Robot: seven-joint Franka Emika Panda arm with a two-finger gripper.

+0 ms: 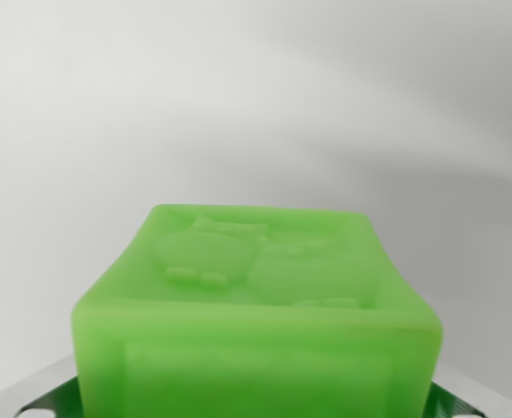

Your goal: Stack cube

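Green cube sits dead centre, right under the claw, filling the lower wrist view. Claw fingers only just in shot, so can't tell if it's pinching the cube. No second cube visible. Risk: blind placement, off-centre release, cube tips or slides off.

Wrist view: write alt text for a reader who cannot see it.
A green cube fills the lower middle of the wrist view, seen close up, with raised rounded shapes moulded into its top face. Behind it is a plain pale grey surface. Small bits of metal show at the bottom corners; these are the gripper fingers.
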